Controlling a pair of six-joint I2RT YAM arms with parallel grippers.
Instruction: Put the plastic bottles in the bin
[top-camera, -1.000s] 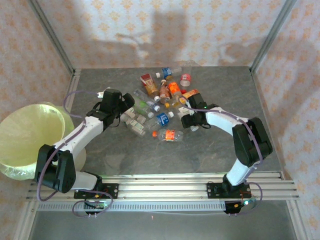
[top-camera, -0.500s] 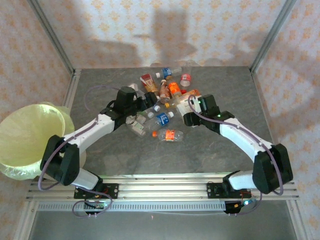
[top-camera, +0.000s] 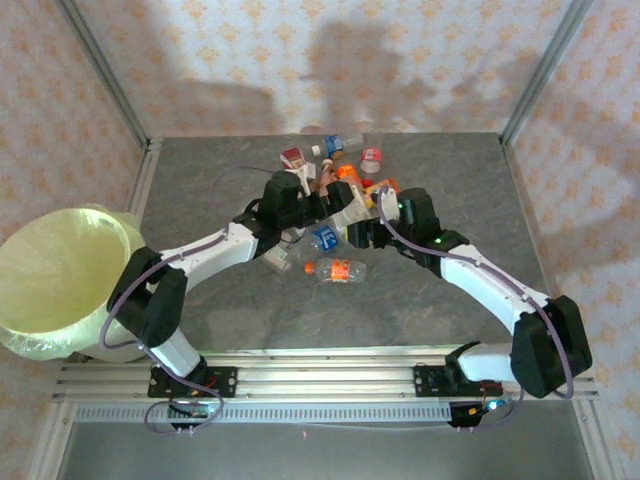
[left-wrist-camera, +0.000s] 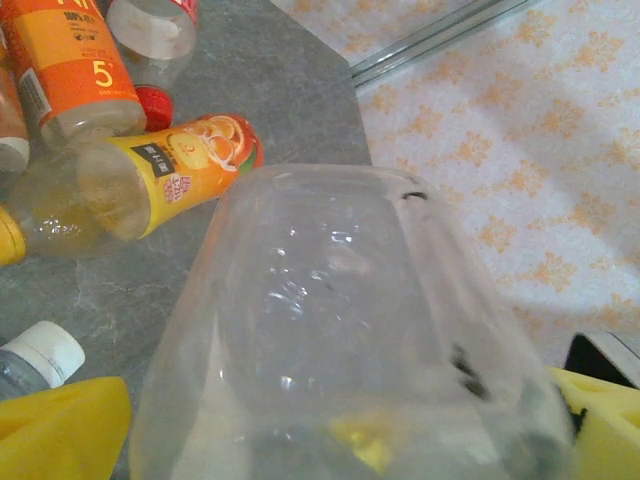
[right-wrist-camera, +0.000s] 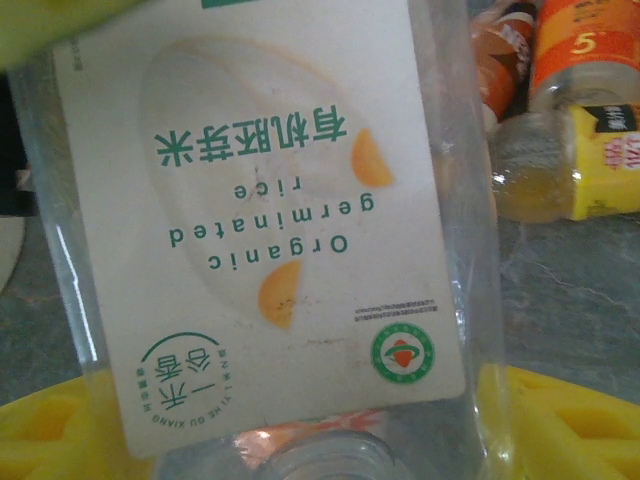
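Left arm (top-camera: 210, 250) advanced, clear white-labelled bottle (right-wrist-camera: 260, 230)

Grey marbled table (top-camera: 240, 310) under soft light; pale wallpaper (top-camera: 250, 40) with orange floral motif behind and beside table; aluminium posts (top-camera: 104, 70) rising from table's far corners; blurred shadows (top-camera: 340, 65) on wallpaper behind table.
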